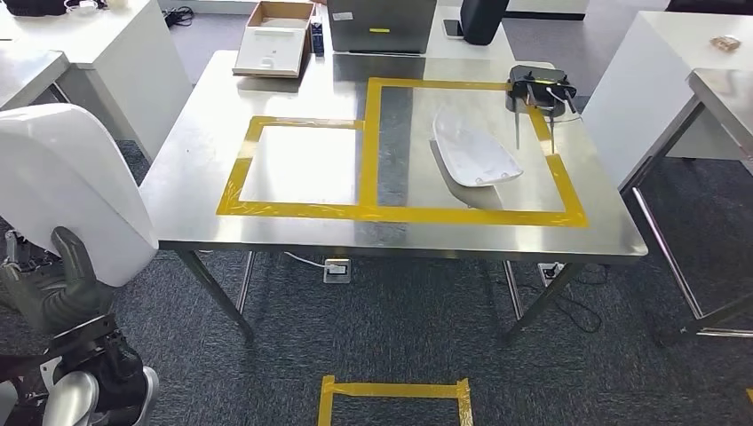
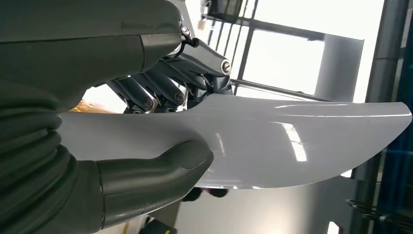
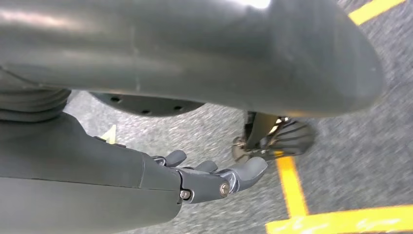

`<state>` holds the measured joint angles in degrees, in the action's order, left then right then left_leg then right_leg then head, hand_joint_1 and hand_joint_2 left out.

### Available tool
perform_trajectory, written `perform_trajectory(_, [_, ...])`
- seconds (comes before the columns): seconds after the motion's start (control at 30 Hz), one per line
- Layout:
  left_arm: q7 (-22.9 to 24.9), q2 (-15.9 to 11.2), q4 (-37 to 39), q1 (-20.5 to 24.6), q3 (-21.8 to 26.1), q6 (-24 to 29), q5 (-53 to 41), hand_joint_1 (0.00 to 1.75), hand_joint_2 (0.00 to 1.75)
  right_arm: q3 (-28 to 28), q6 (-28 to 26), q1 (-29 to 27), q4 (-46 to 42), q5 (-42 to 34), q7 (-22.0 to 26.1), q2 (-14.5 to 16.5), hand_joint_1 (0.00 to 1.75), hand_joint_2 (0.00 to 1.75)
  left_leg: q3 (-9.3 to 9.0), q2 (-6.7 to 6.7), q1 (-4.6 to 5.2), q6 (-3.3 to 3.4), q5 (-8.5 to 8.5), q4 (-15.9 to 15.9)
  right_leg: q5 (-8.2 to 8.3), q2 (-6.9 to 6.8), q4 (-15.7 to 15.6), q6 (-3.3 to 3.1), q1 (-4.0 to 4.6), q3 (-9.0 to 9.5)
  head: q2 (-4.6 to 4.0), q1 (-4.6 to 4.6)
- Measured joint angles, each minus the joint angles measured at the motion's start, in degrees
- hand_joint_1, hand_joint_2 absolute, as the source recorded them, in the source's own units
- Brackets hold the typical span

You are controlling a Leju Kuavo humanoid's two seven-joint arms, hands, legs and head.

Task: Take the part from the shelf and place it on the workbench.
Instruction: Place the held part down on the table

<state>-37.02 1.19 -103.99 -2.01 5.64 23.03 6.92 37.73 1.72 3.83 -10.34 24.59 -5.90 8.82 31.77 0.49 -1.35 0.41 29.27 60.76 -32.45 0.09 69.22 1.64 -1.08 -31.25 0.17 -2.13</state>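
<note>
A large white curved part (image 1: 71, 186) fills the middle of the left side of the head view, in front of the steel workbench (image 1: 293, 93) and to its left. My left hand (image 1: 62, 293) grips it from below. In the left wrist view the thumb (image 2: 156, 178) presses one face of the glossy part (image 2: 292, 141) and the fingers (image 2: 160, 95) wrap the other side. My right hand (image 3: 209, 178) hangs over the carpet, fingers loosely apart and holding nothing.
Yellow tape marks two zones on the workbench; a second white shell part (image 1: 475, 151) lies in the right zone. A black device (image 1: 539, 89) stands at the far right corner, a cardboard box (image 1: 275, 35) and a laptop (image 1: 382, 22) at the back. A yellow tape square (image 1: 395, 395) marks the floor.
</note>
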Motion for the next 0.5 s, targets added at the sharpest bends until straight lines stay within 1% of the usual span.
perform_trajectory(0.03, [1.1, -0.5, 1.6, 0.8, 0.0, -0.7, 0.5, 1.75, 1.75, 0.0, 0.0, 0.0, 0.0, 0.0, 0.0, 0.0, 0.00, 0.00, -0.35, -0.18, 0.09, 0.24, 0.28, -0.2, -1.42, 0.01, 2.9, 0.05, 0.10, -2.66, 0.00, 0.10])
perform_trajectory(0.07, [2.3, -1.2, 3.5, 1.9, 0.0, -1.5, 1.1, 1.75, 1.75, 0.0, 0.1, -0.2, 0.0, 0.0, 0.0, 0.0, 0.00, 0.00, -0.72, -0.41, 0.22, 0.43, 0.60, -0.4, -3.29, 0.01, 5.1, 0.03, 0.24, -5.26, 0.00, 0.19])
perform_trajectory(0.1, [3.4, -2.0, 5.9, 3.4, 0.0, -2.4, 1.5, 1.75, 1.75, 0.1, 0.1, -0.3, 0.0, 0.0, 0.0, 0.0, 0.00, 0.00, -1.16, -0.67, 0.37, 0.54, 0.95, -0.6, -4.85, 0.02, 6.1, -0.11, 0.39, -7.32, 0.00, 0.24])
perform_trajectory(0.13, [4.3, -3.0, 8.6, 5.3, 0.0, -3.4, 1.8, 1.75, 1.75, 0.1, 0.2, -0.6, 0.0, 0.1, -0.1, 0.0, 0.00, 0.00, -1.68, -0.93, 0.54, 0.59, 1.36, -0.7, -5.45, 0.03, 5.7, -0.44, 0.61, -8.76, 0.00, 0.30])
perform_trajectory(0.17, [5.0, -4.2, 12.2, 7.7, 0.0, -4.5, 2.0, 1.75, 1.75, 0.1, 0.2, -0.8, 0.0, 0.2, -0.1, 0.0, 0.00, 0.00, -2.29, -1.13, 0.74, 0.61, 1.85, -0.7, -4.60, 0.04, 3.8, -0.96, 0.94, -9.52, 0.00, 0.37])
perform_trajectory(0.2, [5.5, -5.6, 16.4, 10.5, 0.0, -5.6, 1.8, 1.75, 1.75, 0.1, 0.3, -1.0, 0.0, 0.4, -0.1, 0.0, 0.00, 0.00, -2.96, -1.22, 0.96, 0.60, 2.39, -0.8, -1.97, 0.03, 0.6, -1.70, 1.33, -9.65, 0.00, 0.44])
perform_trajectory(0.23, [5.7, -6.9, 20.7, 13.8, -0.1, -6.4, 1.3, 1.75, 1.75, 0.1, 0.4, -1.2, 0.0, 0.7, 0.0, 0.0, 0.00, 0.00, -3.54, -1.25, 1.14, 0.59, 2.94, -0.8, 2.18, 0.11, -3.0, -2.62, 1.80, -9.51, 0.00, 0.49])
perform_trajectory(0.27, [5.6, -8.2, 26.0, 17.8, -0.2, -7.1, 0.5, 1.75, 1.75, 0.1, 0.5, -1.3, 0.0, 0.9, 0.0, -0.1, 0.00, 0.00, -3.99, -1.36, 1.31, 0.45, 3.48, -0.8, 5.80, 0.23, -6.1, -3.38, 2.20, -9.36, -0.01, 0.40])
perform_trajectory(0.3, [5.4, -9.5, 31.6, 22.1, -0.4, -7.5, -0.8, 1.75, 1.75, 0.1, 0.5, -1.2, 0.0, 1.1, 0.1, -0.2, 0.00, 0.00, -4.22, -1.46, 1.39, 0.20, 3.91, -1.1, 8.62, 0.37, -8.0, -3.88, 2.52, -9.09, -0.01, 0.39])
perform_trajectory(0.33, [5.1, -10.5, 37.0, 26.5, -0.6, -7.5, -2.2, 1.75, 1.75, 0.1, 0.6, -1.2, 0.0, 1.3, 0.1, -0.3, 0.00, 0.00, -4.53, -1.58, 1.37, -0.11, 4.05, -1.1, 10.05, 0.58, -9.0, -4.16, 2.71, -8.88, -0.01, 0.34])
perform_trajectory(0.4, [4.5, -12.8, 47.7, 34.9, -1.4, -6.4, -6.2, 1.75, 1.75, 0.0, 0.7, -0.9, 0.0, 1.6, 0.3, -0.2, 0.00, 0.00, -4.89, -1.60, 1.34, -0.95, 3.69, -1.2, 10.06, 0.82, -10.0, -4.37, 2.70, -7.87, 0.00, 0.38])
perform_trajectory(0.43, [4.5, -13.6, 51.8, 38.5, -1.8, -5.5, -8.2, 1.75, 1.75, 0.0, 0.7, -0.9, 0.0, 1.7, 0.3, -0.2, 0.00, 0.00, -4.79, -1.47, 1.33, -1.28, 3.36, -0.4, 10.02, 0.91, -10.7, -4.63, 2.54, -7.17, 0.00, 0.35])
perform_trajectory(0.47, [4.6, -14.2, 55.8, 41.8, -2.4, -4.3, -10.3, 1.75, 1.75, 0.0, 0.6, -0.8, 0.0, 1.8, 0.3, -0.1, 0.00, 0.00, -4.06, -1.30, 1.34, -1.57, 3.23, 1.0, 9.92, 0.95, -11.1, -4.93, 2.37, -6.43, 0.00, 0.27])
perform_trajectory(0.5, [5.0, -14.7, 59.5, 44.6, -3.2, -2.9, -12.4, 1.75, 1.75, 0.1, 0.6, -0.8, 0.0, 2.0, 0.3, -0.1, 0.00, 0.00, -2.52, -1.13, 1.29, -1.79, 3.56, 3.5, 9.75, 1.01, -11.4, -5.16, 2.18, -5.70, 0.00, 0.20])
